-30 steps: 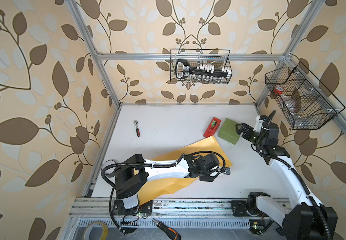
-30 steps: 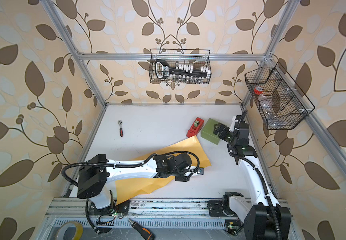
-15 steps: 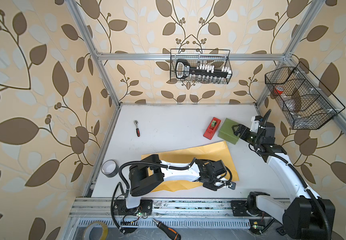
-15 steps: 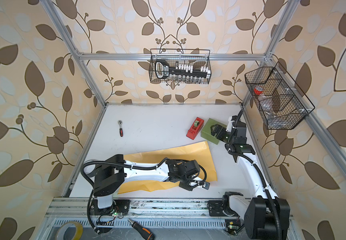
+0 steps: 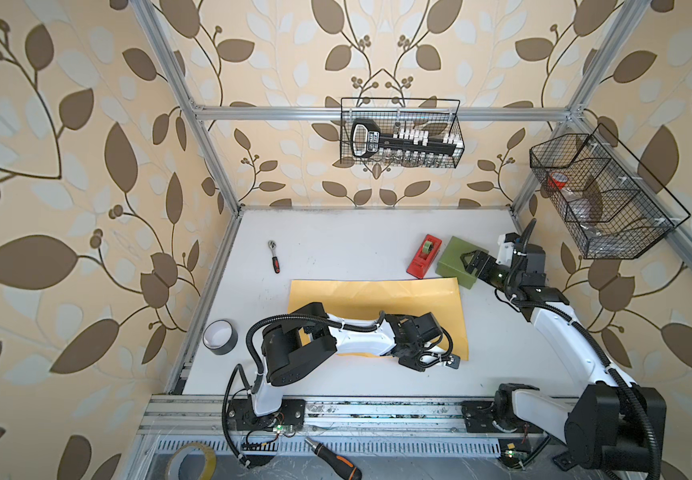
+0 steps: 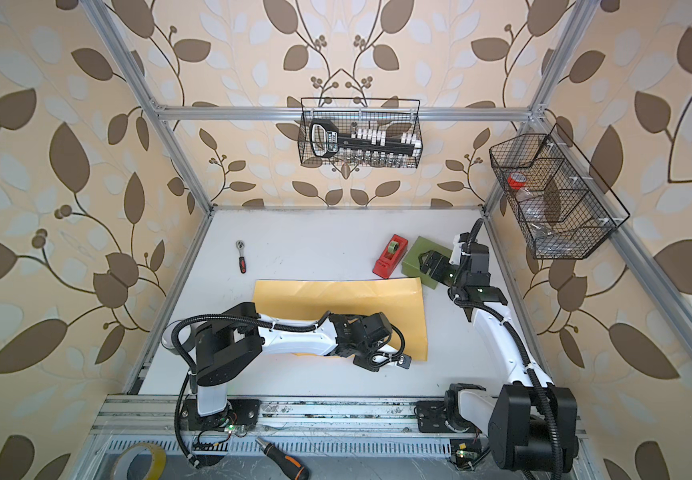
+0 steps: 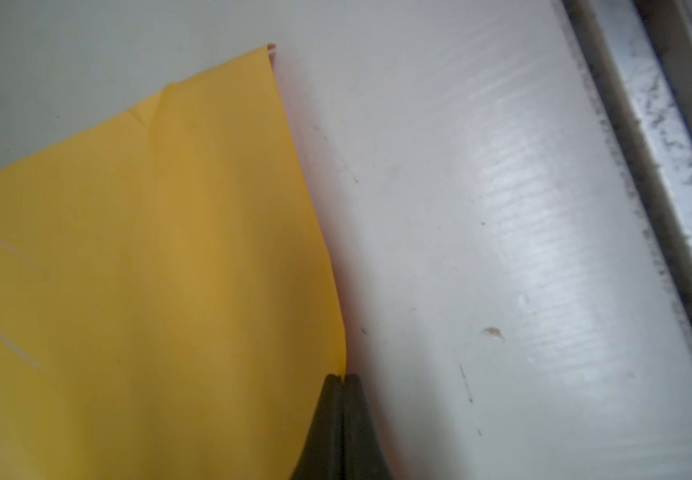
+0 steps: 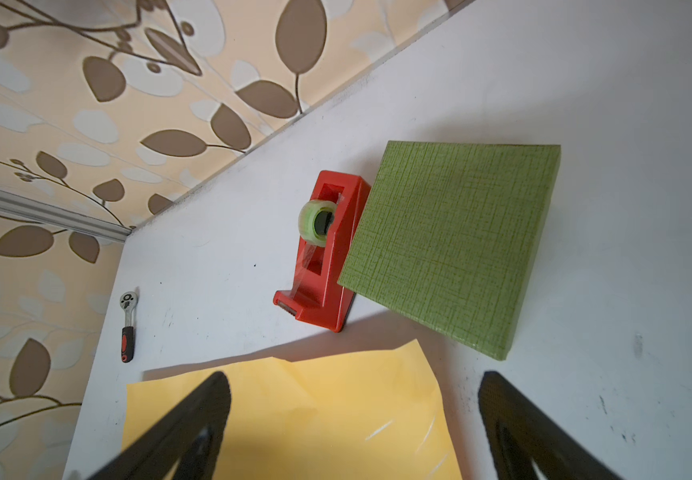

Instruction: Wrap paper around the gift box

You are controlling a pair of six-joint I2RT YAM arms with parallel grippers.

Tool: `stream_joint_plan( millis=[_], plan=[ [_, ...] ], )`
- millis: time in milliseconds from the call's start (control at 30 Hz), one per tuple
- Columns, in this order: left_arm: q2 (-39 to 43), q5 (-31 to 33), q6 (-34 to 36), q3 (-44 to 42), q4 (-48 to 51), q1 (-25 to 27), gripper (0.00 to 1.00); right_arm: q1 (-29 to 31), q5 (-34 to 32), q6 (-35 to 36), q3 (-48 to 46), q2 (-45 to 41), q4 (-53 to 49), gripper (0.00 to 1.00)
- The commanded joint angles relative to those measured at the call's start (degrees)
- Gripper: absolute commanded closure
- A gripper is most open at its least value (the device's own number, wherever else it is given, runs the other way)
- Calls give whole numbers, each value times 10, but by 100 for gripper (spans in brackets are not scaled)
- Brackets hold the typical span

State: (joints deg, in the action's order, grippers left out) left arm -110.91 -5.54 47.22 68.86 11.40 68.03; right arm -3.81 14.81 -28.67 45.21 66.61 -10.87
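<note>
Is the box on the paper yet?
No, the box lies on the table just past the paper, not on it.

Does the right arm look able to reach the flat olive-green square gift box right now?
Probably yes: the open right gripper hovers by the gift box, its top bare; only the red plastic tape dispenser crowds one side.

No text could be read anywhere in the scene. The only lettering visible was a white-framed label on the handle of the black socket holder (image 5: 367, 142), which lay in the wire basket (image 5: 458, 124) hung on the back wall. It showed in both top views, but the print was too small and blurred to make out.
</note>
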Motion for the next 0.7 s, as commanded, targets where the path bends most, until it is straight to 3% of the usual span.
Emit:
stream_joint_plan(
  millis=[0,67,167,300,400,500,667],
  plan=[
    [24,-20,-19,8,-34,7,79,10,-1,5,-13,6,5,6],
    [35,-39,-42,7,-42,6,65,11,-9,5,-20,7,9,5],
    [57,-62,-79,1,-56,3,54,10,-28,4,-26,11,15,3],
    [97,-111,-150,-14,-79,-18,49,-12,-53,-10,-24,29,35,2],
    [132,-134,-251,-33,-126,-52,46,-30,-70,-21,-15,63,65,2],
    [158,-122,-380,-39,-155,-91,45,-31,-87,-19,15,118,70,2],
    [158,-84,-555,4,-95,-160,45,-34,-116,-1,66,214,66,2]
  ],
)
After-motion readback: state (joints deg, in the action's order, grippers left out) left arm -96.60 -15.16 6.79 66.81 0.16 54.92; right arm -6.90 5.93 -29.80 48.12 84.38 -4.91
